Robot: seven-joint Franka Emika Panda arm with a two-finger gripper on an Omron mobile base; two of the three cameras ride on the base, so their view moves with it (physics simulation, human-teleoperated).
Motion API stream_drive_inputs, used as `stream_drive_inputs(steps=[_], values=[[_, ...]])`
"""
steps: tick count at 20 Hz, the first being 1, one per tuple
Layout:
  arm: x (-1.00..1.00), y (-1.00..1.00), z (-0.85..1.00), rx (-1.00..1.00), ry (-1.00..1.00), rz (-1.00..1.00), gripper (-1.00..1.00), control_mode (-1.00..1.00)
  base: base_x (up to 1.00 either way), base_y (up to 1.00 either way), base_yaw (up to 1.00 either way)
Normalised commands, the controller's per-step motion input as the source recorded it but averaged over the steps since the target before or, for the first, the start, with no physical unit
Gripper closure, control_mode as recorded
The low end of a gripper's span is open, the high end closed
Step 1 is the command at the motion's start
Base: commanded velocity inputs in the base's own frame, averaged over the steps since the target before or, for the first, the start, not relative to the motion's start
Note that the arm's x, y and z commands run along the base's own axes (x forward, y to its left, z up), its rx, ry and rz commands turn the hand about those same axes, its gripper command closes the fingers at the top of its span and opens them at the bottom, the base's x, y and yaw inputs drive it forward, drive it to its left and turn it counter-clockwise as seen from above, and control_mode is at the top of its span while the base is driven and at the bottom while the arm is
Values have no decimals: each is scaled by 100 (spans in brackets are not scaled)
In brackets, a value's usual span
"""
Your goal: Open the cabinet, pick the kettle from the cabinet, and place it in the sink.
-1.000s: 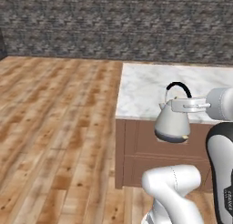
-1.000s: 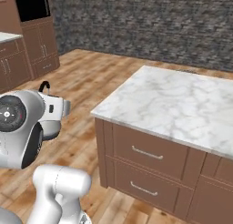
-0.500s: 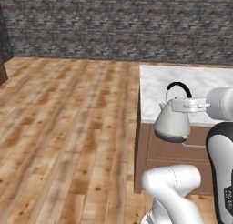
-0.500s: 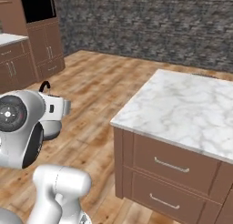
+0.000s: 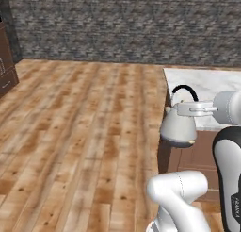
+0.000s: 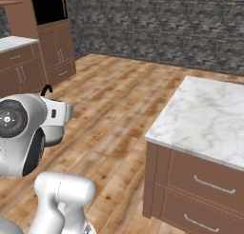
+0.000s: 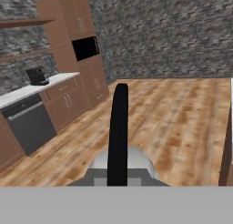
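The kettle (image 5: 179, 128) is a silver-grey cone with a thin black arched handle (image 5: 184, 90). It hangs in the air to the left of the island, over the wooden floor. My gripper (image 5: 184, 107) is shut on its top at the handle, the white hand reaching in from the right. From the right base view the kettle (image 6: 56, 134) peeks out behind my wrist. The hand view looks straight down the black handle (image 7: 118, 132) onto the kettle's rounded grey body (image 7: 139, 160). The sink is out of view.
A marble-topped island (image 5: 207, 82) (image 6: 209, 115) with brown drawers (image 6: 205, 185) stands to my right. Far left are a tall oven unit (image 7: 86, 48), a dishwasher (image 7: 28, 124) and a counter with a small black appliance (image 7: 36, 76). Wooden floor (image 5: 80, 127) lies between.
The whole picture has shifted, so the camera has moved: the island slid to the right in both base views. The kettle stays in my shut gripper, unchanged relative to the arm.
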Motion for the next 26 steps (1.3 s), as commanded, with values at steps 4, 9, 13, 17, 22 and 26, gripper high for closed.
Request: stream_drive_inputs(steps=[4, 9, 13, 17, 22, 26], values=[[0, 0, 0, 0, 0, 0, 100, 100, 44, 55, 0], [0, 0, 0, 0, 0, 0, 100, 100, 45, 53, 0], [0, 0, 0, 0, 0, 0, 100, 100, 47, 52, 0], [0, 0, 0, 0, 0, 0, 100, 100, 48, 51, 0], [0, 0, 0, 0, 0, 0, 100, 100, 50, 50, 0], [0, 0, 0, 0, 0, 0, 100, 100, 51, 49, 0]])
